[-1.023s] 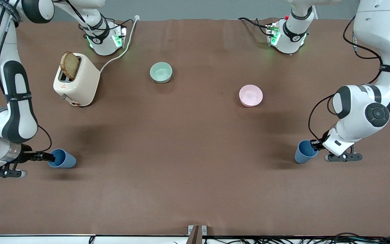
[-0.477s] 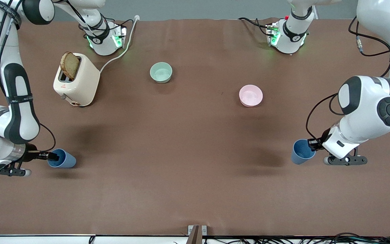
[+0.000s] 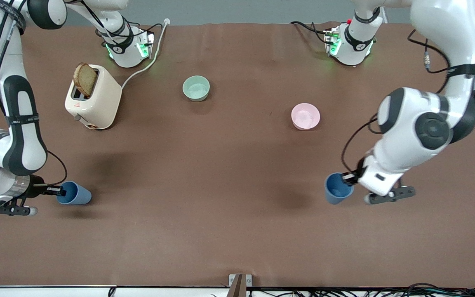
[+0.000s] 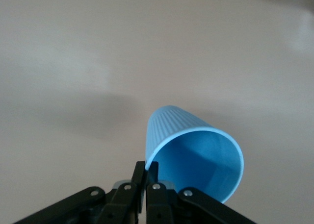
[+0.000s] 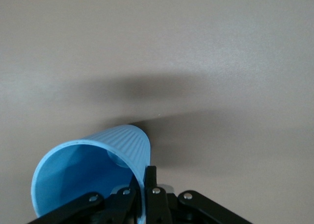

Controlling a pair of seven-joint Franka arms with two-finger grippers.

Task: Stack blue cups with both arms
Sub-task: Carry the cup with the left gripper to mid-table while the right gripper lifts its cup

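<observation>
My left gripper (image 3: pixel 351 178) is shut on the rim of one blue cup (image 3: pixel 338 188). It holds the cup tilted, above bare table toward the left arm's end, with the cup's shadow lying apart from it. In the left wrist view the fingers (image 4: pixel 140 171) pinch the cup's wall (image 4: pixel 196 145), one inside and one outside. My right gripper (image 3: pixel 58 190) is shut on the rim of the other blue cup (image 3: pixel 74 194), low over the table at the right arm's end. The right wrist view shows that cup (image 5: pixel 93 167) pinched at its wall by the fingertips (image 5: pixel 152 177).
A cream toaster (image 3: pixel 97 101) with a bread slice (image 3: pixel 85 79) stands toward the right arm's end, its cable running to the base. A pale green bowl (image 3: pixel 196 88) and a pink bowl (image 3: pixel 305 116) sit farther from the front camera than the cups.
My left arm has carried its blue cup toward the table's middle, and the cup's shadow has drawn apart from it. My right gripper and its cup have barely shifted.
</observation>
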